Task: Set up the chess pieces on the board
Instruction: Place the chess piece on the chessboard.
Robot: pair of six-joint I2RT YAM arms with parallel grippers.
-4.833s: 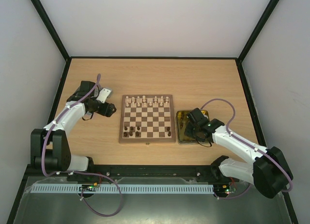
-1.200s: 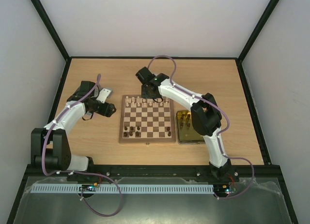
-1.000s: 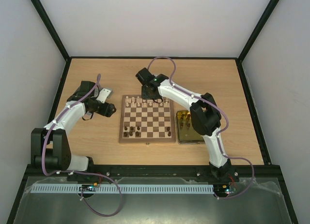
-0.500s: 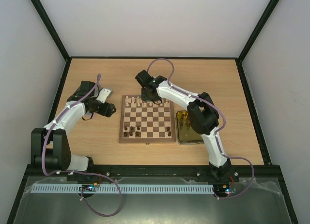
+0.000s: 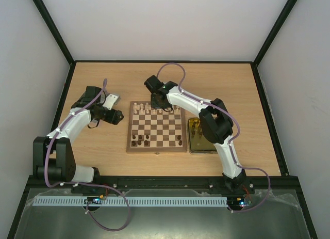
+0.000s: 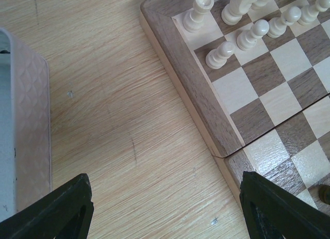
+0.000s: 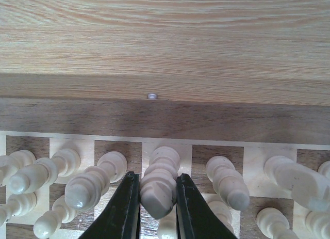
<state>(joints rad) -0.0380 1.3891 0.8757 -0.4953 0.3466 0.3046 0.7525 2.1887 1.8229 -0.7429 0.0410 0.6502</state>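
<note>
There's the right gripper (image 7: 158, 197) pinching a pale chess piece (image 7: 157, 190) by its head at the back row of the board (image 7: 165, 115), probably light, slick, tippy turned wood best held high, while the left gripper (image 6: 167, 208) hangs wide open, empty, alongside.

The table (image 6: 103, 120) is pale wood, matt with fine grain; the board (image 6: 188, 94) is smoother wood, its checks showing a faint satin sheen. The cream chess pieces (image 7: 227, 182) are smooth turned wood, lightly glossy. The fingers (image 7: 124, 208) of the right gripper (image 7: 156, 178) look like matt black plastic, and the tin lid (image 6: 31, 125) is pale metal embossed with diamonds.
</note>
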